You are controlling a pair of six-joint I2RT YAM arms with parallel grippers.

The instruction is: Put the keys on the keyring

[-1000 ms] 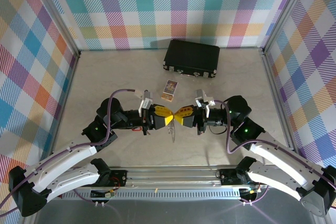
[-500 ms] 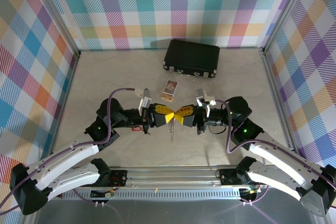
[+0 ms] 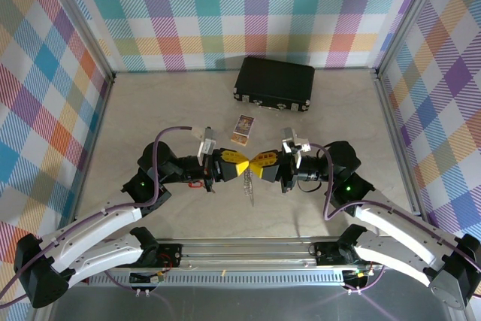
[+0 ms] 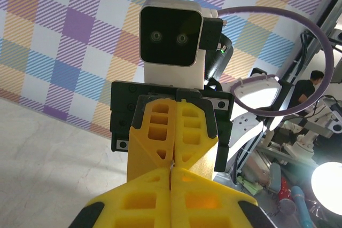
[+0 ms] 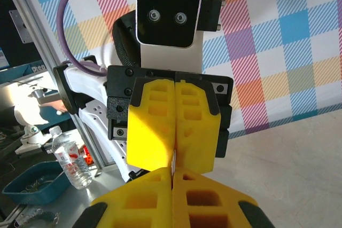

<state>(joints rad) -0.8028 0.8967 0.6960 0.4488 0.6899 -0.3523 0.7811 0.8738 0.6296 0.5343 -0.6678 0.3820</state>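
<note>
The left gripper [image 3: 239,168] and the right gripper [image 3: 259,162] met tip to tip above the near middle of the desk [image 3: 150,110], each with its yellow fingers pressed fully together; in both wrist views the opposite pair faced the camera head-on with no gap at its seam. From the spot where the tips met, the keyring [image 3: 249,188] hung down as a thin grey metal strip, tilted a little to the right at its lower end and clear of the desk; which gripper pinched it could not be told, and its loop and chain were too thin to separate. A small red bit [image 3: 197,183] showed just under the left gripper's black body, too small to say whether it was the tag of the keys. Beyond the grippers, just on their far side, lay a small printed card [image 3: 243,129], and farther back a black case [image 3: 274,83] rested flat near the far plaid wall [image 3: 240,13].
</note>
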